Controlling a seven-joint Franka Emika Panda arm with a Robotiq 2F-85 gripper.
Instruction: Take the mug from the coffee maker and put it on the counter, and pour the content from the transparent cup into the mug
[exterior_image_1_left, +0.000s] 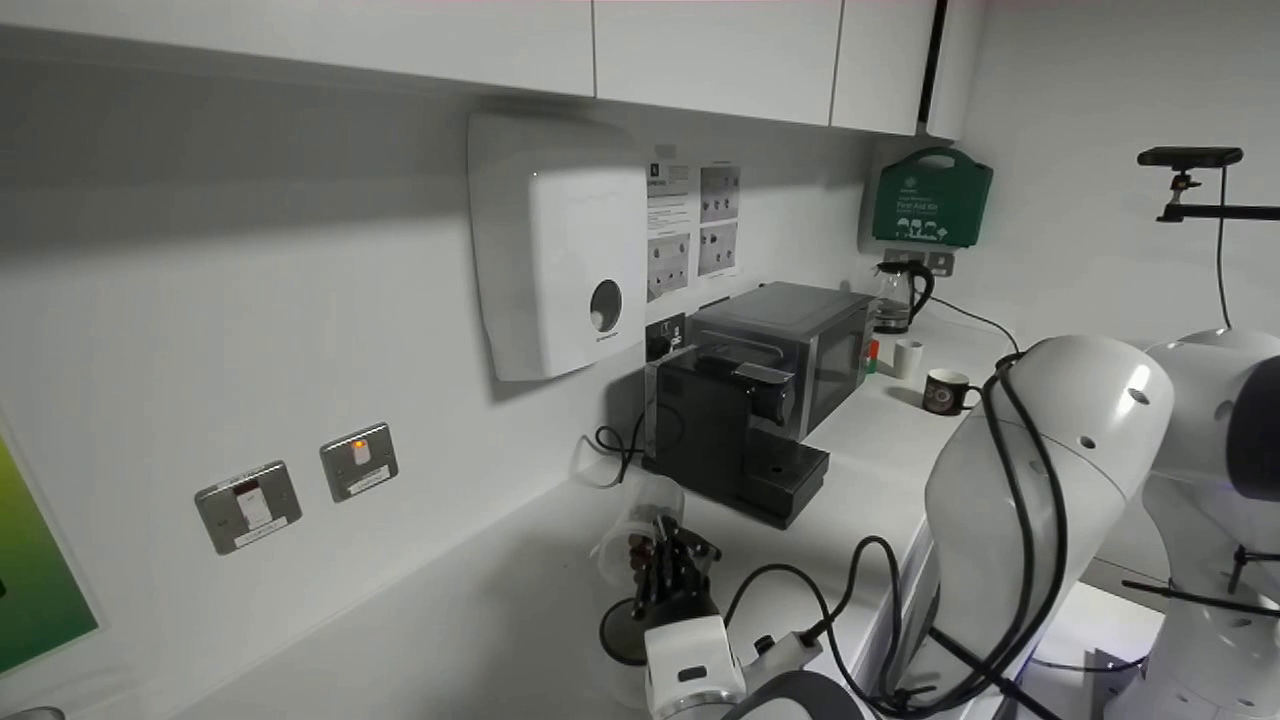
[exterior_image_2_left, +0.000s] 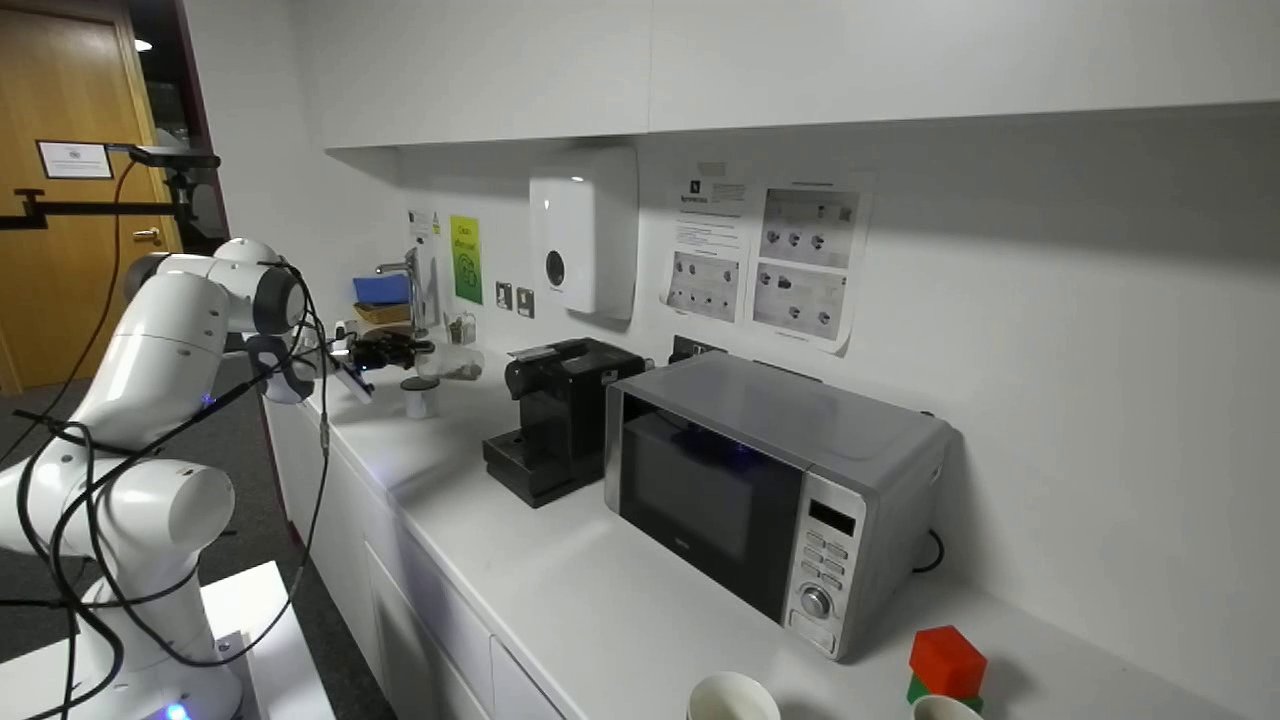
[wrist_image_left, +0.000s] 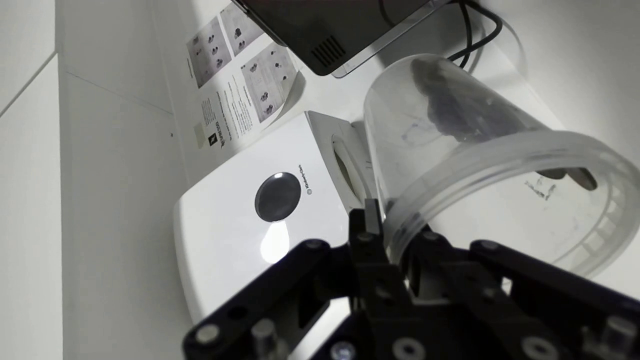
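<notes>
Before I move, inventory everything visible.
Counter: one, white, along wall
Mug: one, white, counter
Transparent cup: one, clear, held tilted
Coffee maker: one, black, counter
Microwave: one, grey, counter
Kettle: one, clear and black, counter
Small cup: one, white, counter
Patterned mug: one, black, counter
Blocks: two, red and green, counter
Poster: one, green, wall
Tap: one, grey, near poster
Dispenser: one, white, wall
First-aid kit: one, green, wall
Notices: several, greyish, wall
Cupboards: several, white, overhead
Arm: one, white, beside counter
Fingers: two, black, gripping transparent cup
</notes>
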